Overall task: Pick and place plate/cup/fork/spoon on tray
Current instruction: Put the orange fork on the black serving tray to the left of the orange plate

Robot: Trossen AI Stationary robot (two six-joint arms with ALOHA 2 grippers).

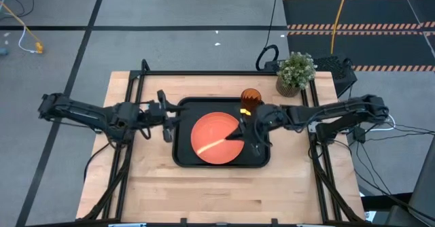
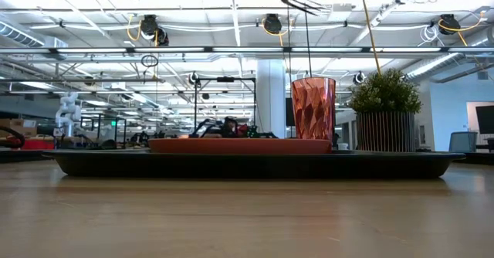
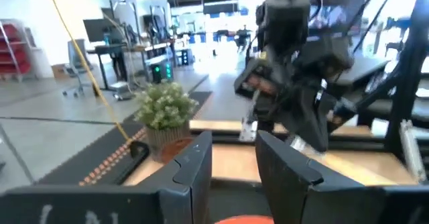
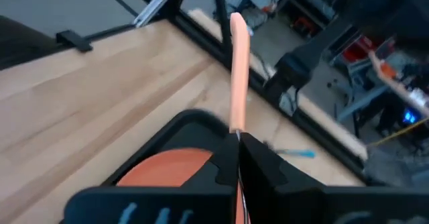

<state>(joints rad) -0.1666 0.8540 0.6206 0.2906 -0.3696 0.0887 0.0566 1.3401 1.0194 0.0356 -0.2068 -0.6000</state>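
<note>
Fork (image 4: 238, 70) tines stick out of the right gripper (image 4: 236, 158), which is clamped tight on it. The tan handle sticks out diagonally over the plate (image 1: 216, 138). Left gripper (image 3: 231, 167) sits half-spread, empty.

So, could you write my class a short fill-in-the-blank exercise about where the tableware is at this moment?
1. The plate lies on the black ____.
2. The right tool is shut on the ____.
3. The cup stands on the tray, at the corner nearest the potted ____.
4. The spoon lies on the table, its handle coloured ____.

Missing words: tray; fork; plant; blue
</note>
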